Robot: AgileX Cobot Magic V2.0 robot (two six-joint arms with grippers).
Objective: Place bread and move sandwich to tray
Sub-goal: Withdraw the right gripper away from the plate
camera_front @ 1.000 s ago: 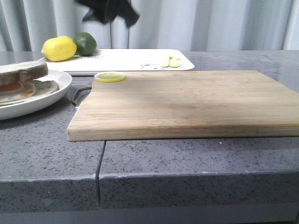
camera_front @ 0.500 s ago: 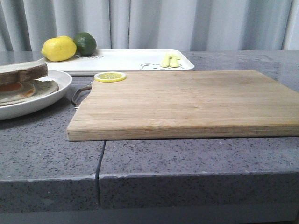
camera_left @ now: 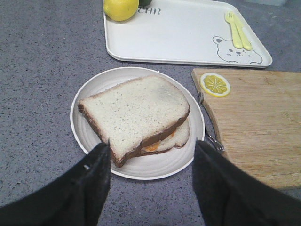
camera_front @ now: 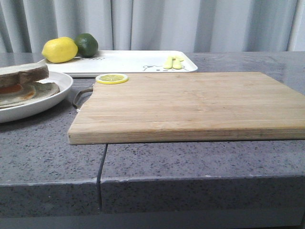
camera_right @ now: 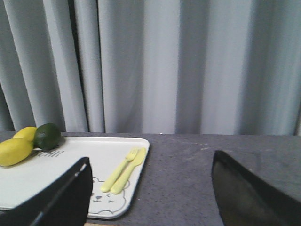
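Observation:
The sandwich lies on a round white plate, with orange egg showing under its top slice of bread. In the front view the sandwich sits at the left edge on the plate. My left gripper is open and empty, hovering above the near rim of the plate. The white tray with a bear drawing lies behind; it also shows in the left wrist view and the right wrist view. My right gripper is open and empty, raised and facing the curtain. Neither gripper shows in the front view.
A wooden cutting board fills the middle, with a thin lemon slice on its far left corner. A lemon and a lime sit on the tray's left end, a yellow fork and knife on its right. Grey curtain behind.
A dark arm part that showed at the top of the front view one second ago has gone out of view. Nothing on the table has moved.

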